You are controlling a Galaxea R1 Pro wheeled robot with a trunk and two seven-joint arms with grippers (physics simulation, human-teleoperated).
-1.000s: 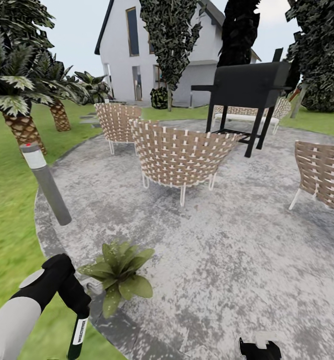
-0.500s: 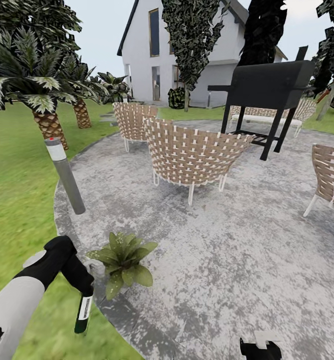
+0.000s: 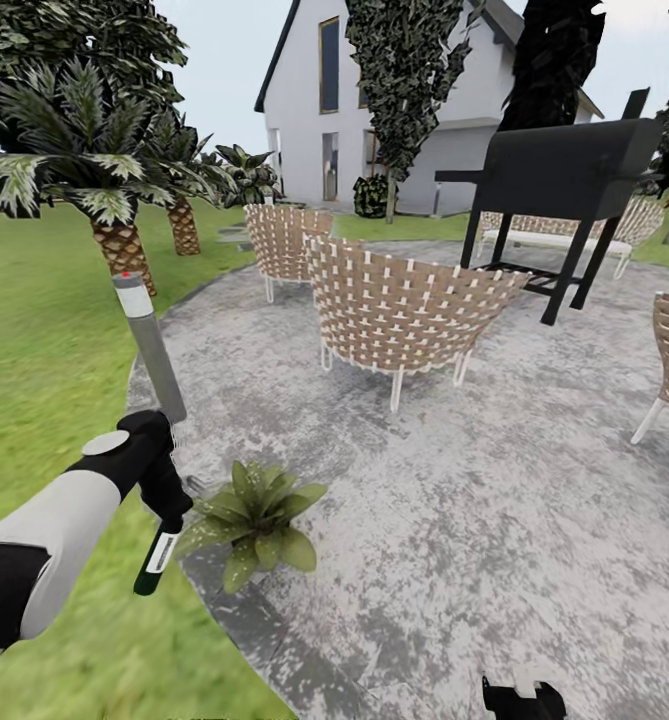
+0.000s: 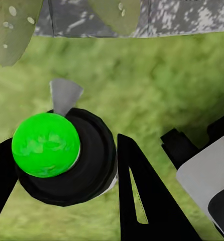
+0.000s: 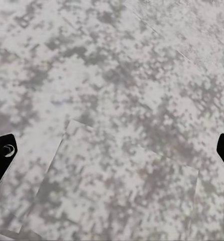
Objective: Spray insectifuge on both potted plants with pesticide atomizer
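Black fingers of the left gripper [image 3: 166, 500] are clamped on the spray bottle [image 3: 157, 556], which hangs below them with its dark green body and white label band tilted slightly, over the grass [image 3: 44, 330] at the rim of the patio [image 3: 454, 500]. In the left wrist view the gripper [image 4: 67, 165] has a finger on either side of the bottle [image 4: 67, 155], seen end-on as a black ring with a bright green round face and a small grey point sticking out; the trigger head cannot be made out.

Just beside the bottle, on the patio edge, sits a potted plant [image 3: 257, 515], a low rosette of broad green leaves; two speckled leaf tips [image 4: 11, 25] show in the left wrist view. Its pot is hidden under the leaves.

Behind the left arm a grey post [image 3: 152, 345] with a red-dotted top leans at the lawn's edge, with palms [image 3: 94, 170] beyond. Farther off stand woven chairs [image 3: 404, 310], a dark grill [image 3: 569, 175] and a white house [image 3: 374, 100].

Only a dark piece of the right gripper [image 3: 519, 698] shows at the bottom edge of the head view. In the right wrist view its fingertips [image 5: 1, 155] sit at the two sides, spread wide with nothing between them, over speckled grey paving [image 5: 117, 125].
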